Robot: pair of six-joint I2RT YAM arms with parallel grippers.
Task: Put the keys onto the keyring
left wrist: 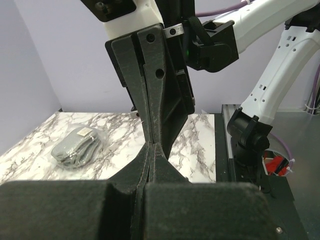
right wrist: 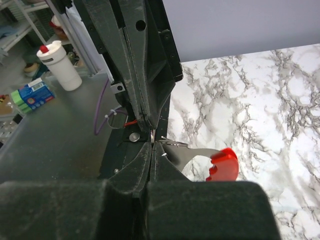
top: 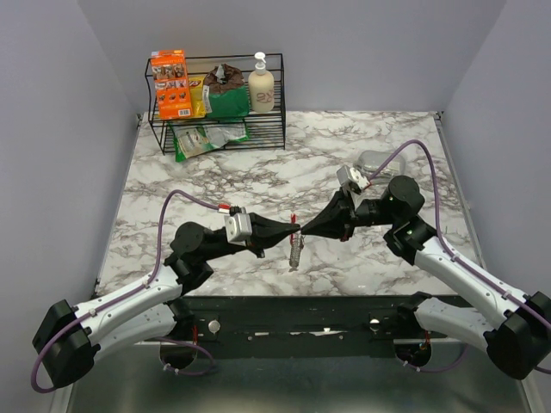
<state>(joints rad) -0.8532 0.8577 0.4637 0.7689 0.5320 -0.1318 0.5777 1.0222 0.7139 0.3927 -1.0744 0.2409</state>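
arms come in from both lower corners of the top view, and their claws meet tip to tip at the centre. the left claw is pressed together and seems to pinch the end of the keyring, which hangs from that meeting point, clear of the worktop. the right claw is pressed together too, right at the small wire loop. whether it truly pinches the loop or only touches it cannot be told.

the step in hand looks like steadying the keyring by its loop end so a key can go on. done well, the left claw would hold firm. the right would take only the thin wire, not the body. both tips would stay level so the wire neither twists nor slips, and the opening would be left free.

counted: one worktop, one wire rack at the upper left, two arms, two claws. one gray bundle lies well apart at the left of the left wrist view. there is one keyring with its red side at the lower right of the right wrist view, and one wire loop. no key can be made out.
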